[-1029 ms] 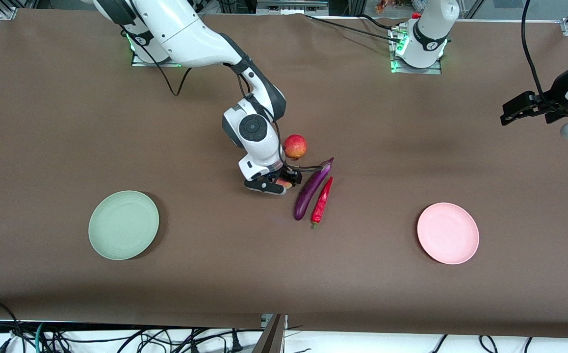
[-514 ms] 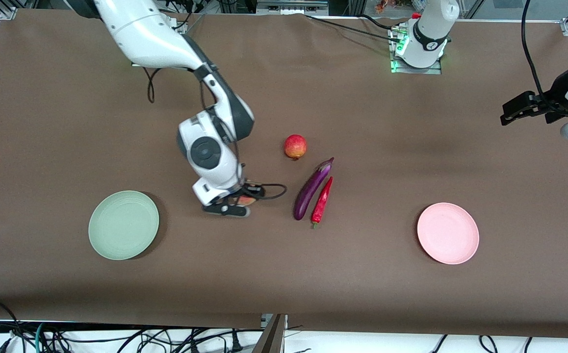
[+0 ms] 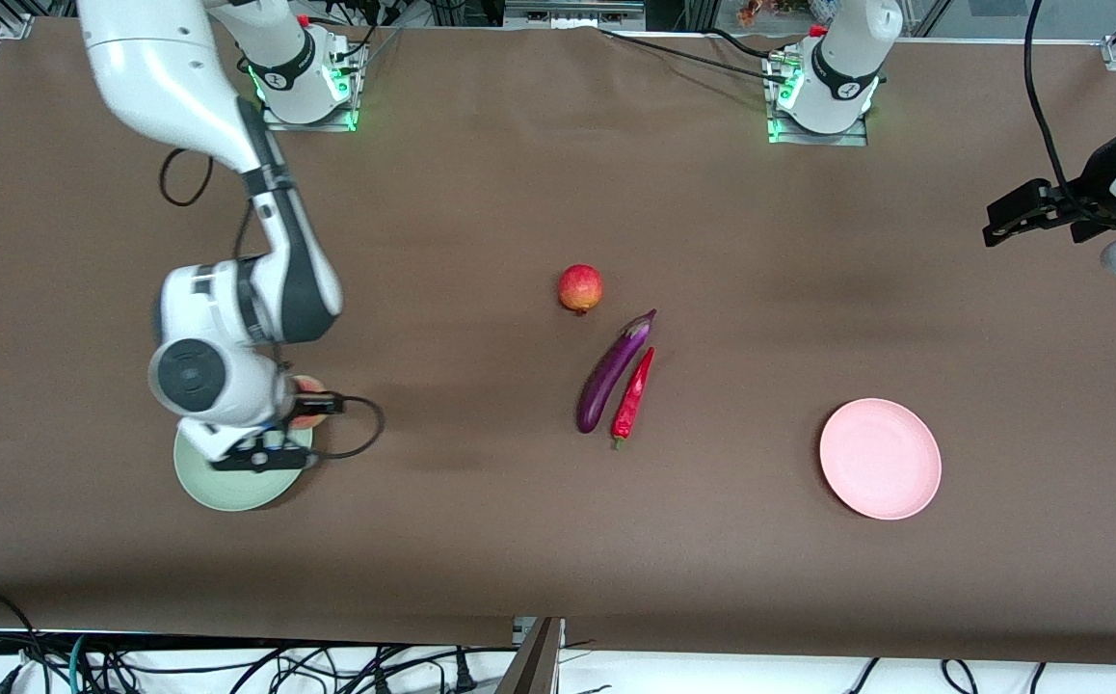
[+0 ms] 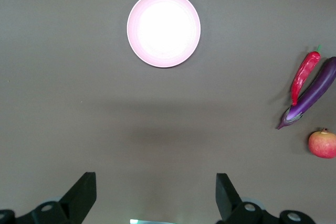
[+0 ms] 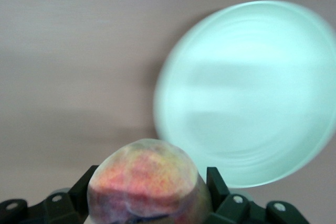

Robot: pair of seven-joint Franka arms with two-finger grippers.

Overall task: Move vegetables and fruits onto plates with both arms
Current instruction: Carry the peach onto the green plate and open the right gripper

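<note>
The right gripper point(image 3: 300, 416) is hanging over the edge of the green plate point(image 3: 230, 487) at the right arm's end of the table, its fingers clamped on the peach point(image 3: 308, 409); in the right wrist view the peach point(image 5: 148, 184) is sitting between the two dark fingers point(image 5: 84, 184), with the green plate point(image 5: 247, 93) lying below on the brown table point(image 5: 73, 51); the peach is up in the air, clear of the plate's surface.

The left gripper point(image 3: 1001, 220) is waiting high over the left arm's end of the table, its fingers spread wide apart and holding nothing; its wrist view is showing both fingertips point(image 4: 84, 195) with bare cloth between them, and the pink plate point(image 4: 164, 29) below.

The pink plate point(image 3: 880, 459) is lying toward the left arm's end, with nothing on it; near the middle of the table point(image 3: 481, 540) the eggplant point(image 3: 611, 373) is lying at a slant, with the chili pepper point(image 3: 633, 395) just beside it, on the side toward the left arm's end and running almost parallel; whether the two are touching I cannot tell; the round red fruit point(image 3: 580, 288) is sitting near the eggplant's stem end, farther from the front camera than both vegetables and apart from them.
</note>
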